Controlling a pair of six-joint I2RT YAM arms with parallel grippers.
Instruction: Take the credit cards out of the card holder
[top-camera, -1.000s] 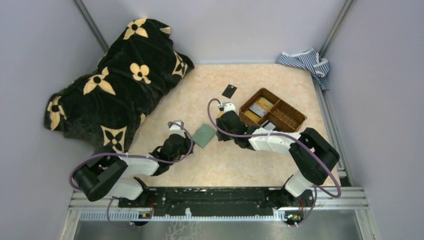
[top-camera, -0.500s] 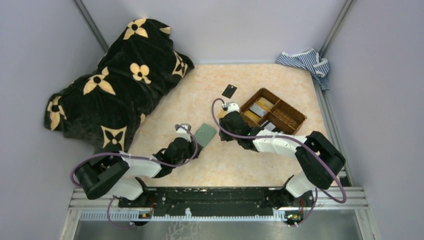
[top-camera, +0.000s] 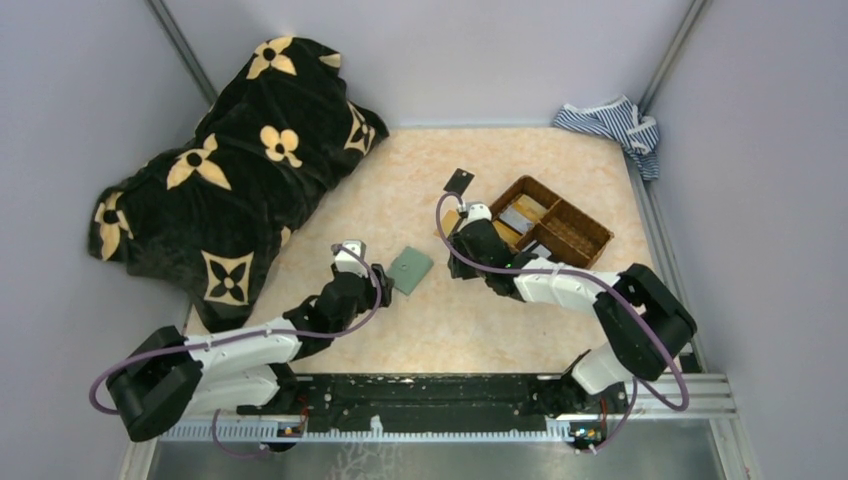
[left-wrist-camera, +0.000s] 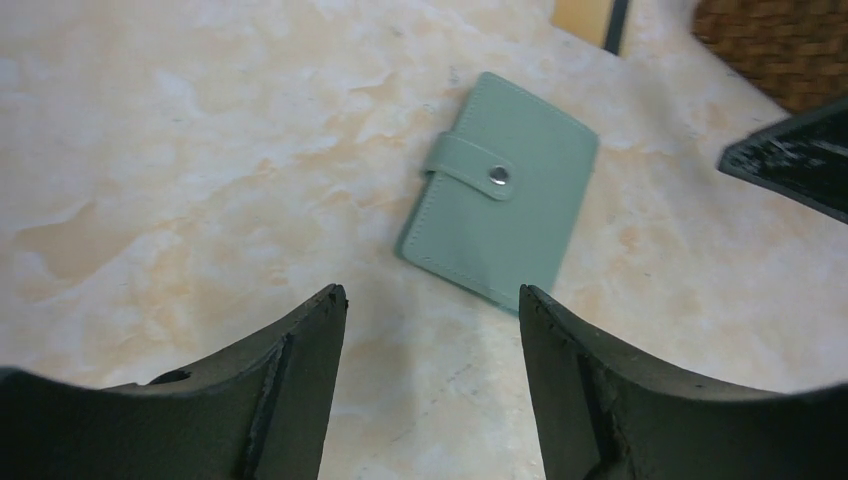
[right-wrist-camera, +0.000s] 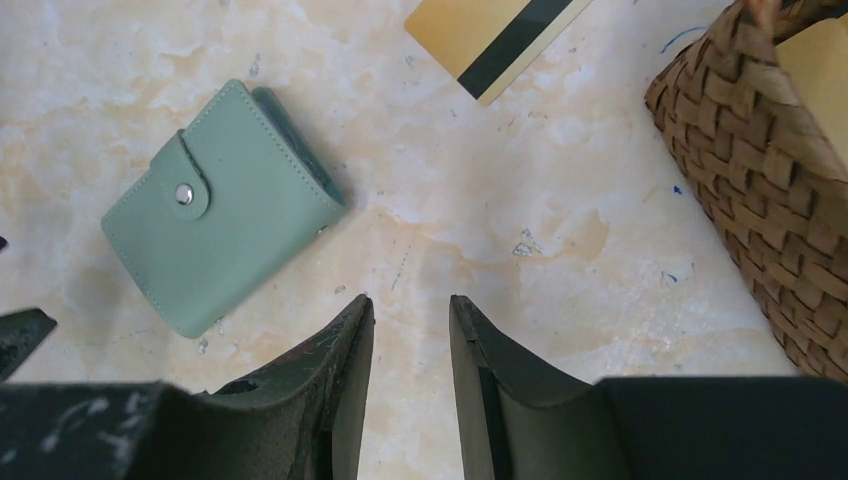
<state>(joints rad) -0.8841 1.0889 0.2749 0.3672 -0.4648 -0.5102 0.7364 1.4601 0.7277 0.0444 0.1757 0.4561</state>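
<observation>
Markings: the black blanket (top-camera: 230, 160), well to the left of the wallet (top-camera: 410, 270), carries cream four-petal flower shapes; any print on the cards is too small to read.
Surface: a cream and peach marbled table (top-camera: 450, 330), scuffed with small dark specks around the wallet.
Room: plain lilac-grey walls (top-camera: 470, 50) on three sides; a blue-striped cloth (top-camera: 610, 125) is bunched in the far corner, well right of the wallet.
Wallet: sage green, roughly square, stitched along its edges, folded flat with its tab snapped down by a metal stud; it lies on the table between the two grippers.
Left gripper (left-wrist-camera: 430, 300): spread wide with nothing between the fingers, its tips just short of the wallet's near edge.
Right gripper (right-wrist-camera: 410, 305): fingers a narrow gap apart, gripping nothing, just right of the wallet.
Gold card (right-wrist-camera: 490, 35): dark stripe, flat on the table beyond the wallet.
Black card (top-camera: 459, 181): loose, farther beyond the wallet.
Basket (top-camera: 575, 235): brown, woven and divided, right of the wallet.
Grey-white card (top-camera: 516, 218): in the basket compartment nearer the wallet.
</observation>
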